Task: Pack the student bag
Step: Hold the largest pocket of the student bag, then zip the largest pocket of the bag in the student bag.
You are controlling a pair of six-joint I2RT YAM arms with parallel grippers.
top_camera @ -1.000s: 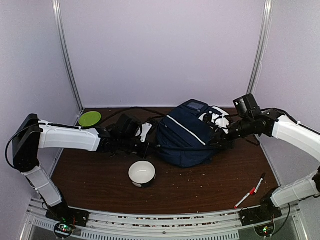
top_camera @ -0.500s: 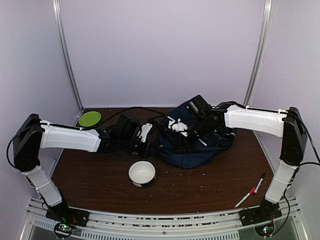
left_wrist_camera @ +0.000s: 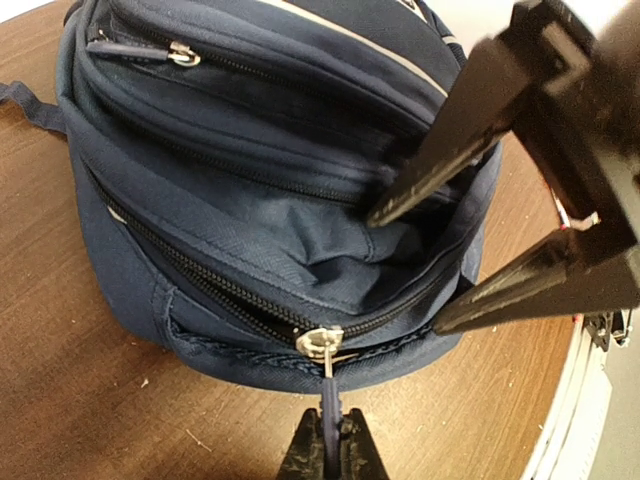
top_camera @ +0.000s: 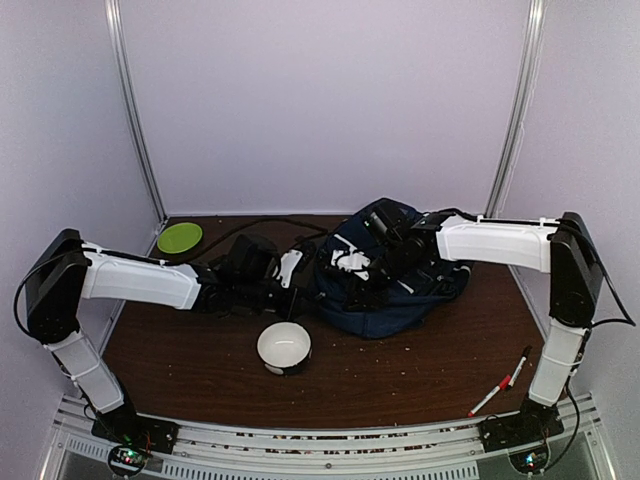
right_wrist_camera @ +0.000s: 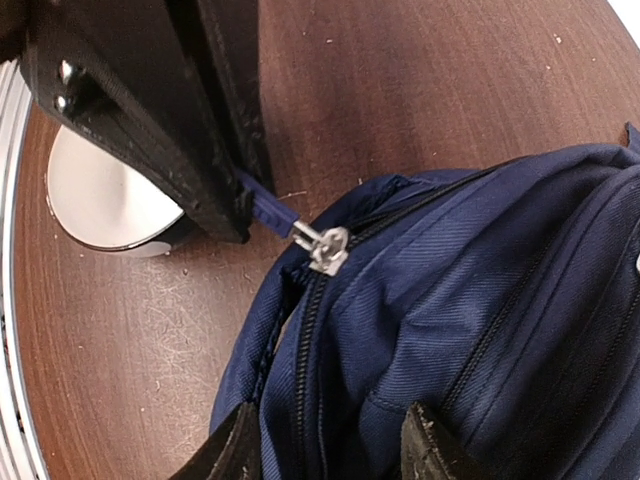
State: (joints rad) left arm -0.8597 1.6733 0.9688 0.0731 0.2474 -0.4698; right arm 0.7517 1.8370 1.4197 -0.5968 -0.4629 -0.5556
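The navy-blue student bag (top_camera: 405, 292) lies at the middle of the table with its main zip partly open. My left gripper (top_camera: 297, 293) is at the bag's left end, shut on the blue zip pull (left_wrist_camera: 329, 412) below the silver slider (left_wrist_camera: 320, 343). My right gripper (top_camera: 352, 274) reaches across the top of the bag and is open. In the left wrist view one of its fingers (left_wrist_camera: 450, 130) is over the front fabric and the other is at the bag's outer side. In the right wrist view bag fabric (right_wrist_camera: 480, 300) fills the gap between the right gripper's (right_wrist_camera: 325, 440) jaws, just behind the slider (right_wrist_camera: 326, 249).
A white bowl (top_camera: 284, 346) sits in front of the bag, close to the left gripper, and shows in the right wrist view (right_wrist_camera: 100, 200). A green plate (top_camera: 180, 237) lies at the back left. A red-and-white marker (top_camera: 500, 383) lies at the front right.
My right arm has swung from the bag's right side across its top to the left end, pushing the bag flatter. My left gripper has stayed at the zip pull.
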